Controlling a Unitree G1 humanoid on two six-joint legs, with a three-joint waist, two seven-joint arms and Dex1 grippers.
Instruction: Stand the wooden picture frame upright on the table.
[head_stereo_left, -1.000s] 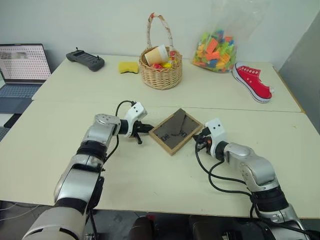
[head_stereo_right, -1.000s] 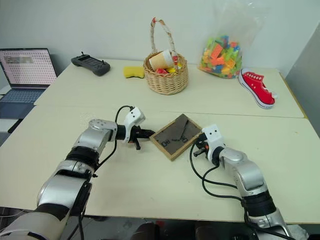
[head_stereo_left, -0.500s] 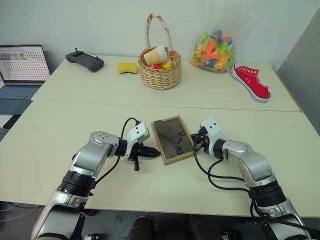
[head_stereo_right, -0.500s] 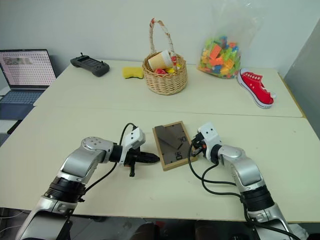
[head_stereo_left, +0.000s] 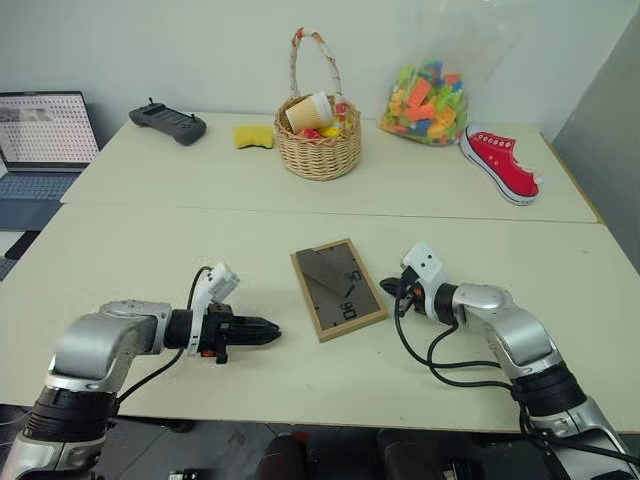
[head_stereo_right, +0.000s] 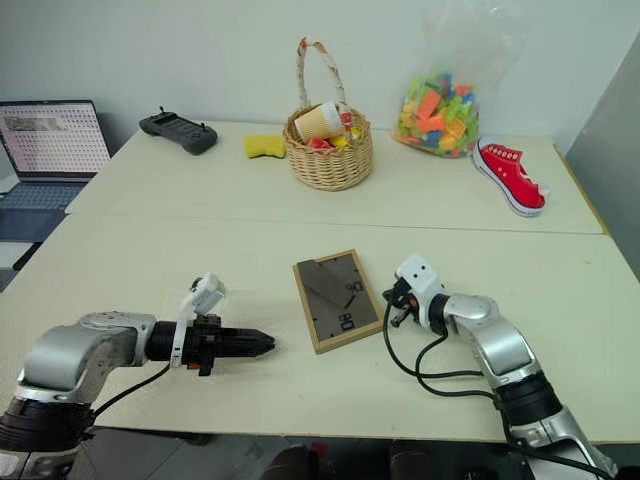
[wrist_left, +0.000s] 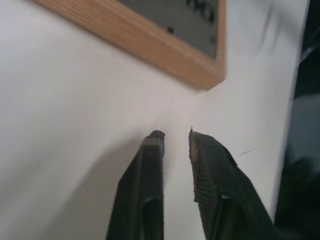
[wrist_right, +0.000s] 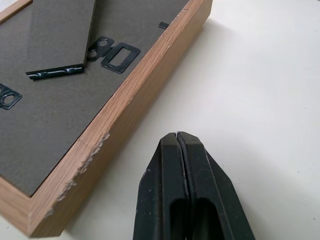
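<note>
- Now the frame (head_stereo_left: 338, 288) lies face-down on the table (head_stereo_left: 150, 250), backing up.
- Left gripper (wrist_left: 175, 136), fingers slightly parted, points at it, apart.
- Right gripper (wrist_right: 176, 136), fingers pressed together, sits just beside its edge.

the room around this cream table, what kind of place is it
Probably an office or lab test bench: an open laptop, a black handheld controller, and assorted props like a wicker basket and red sneaker.

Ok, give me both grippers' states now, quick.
Left gripper: slightly open, holding nothing, short of the frame.
Right gripper: shut, empty, beside the frame's edge.
</note>
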